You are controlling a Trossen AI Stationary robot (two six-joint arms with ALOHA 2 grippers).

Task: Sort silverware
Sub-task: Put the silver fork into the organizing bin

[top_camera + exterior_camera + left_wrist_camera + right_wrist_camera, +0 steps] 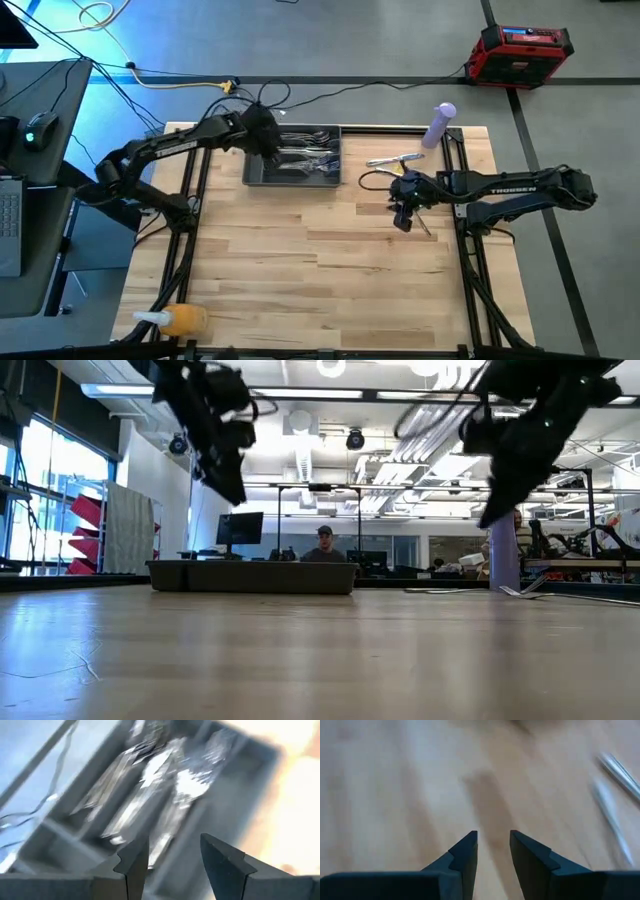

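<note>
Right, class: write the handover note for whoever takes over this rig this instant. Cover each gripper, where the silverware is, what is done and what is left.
Left gripper: open and empty, above the dark grey tray.
Right gripper: open and empty, over bare wood right of centre.
Silverware: most pieces lie in the tray's compartments; which type is in which cannot be told. A few loose pieces lie on the table beside the purple bottle, one more by the right gripper.
Done: the bulk is in the tray.
Left: collect the loose pieces and place them in the tray.
</note>
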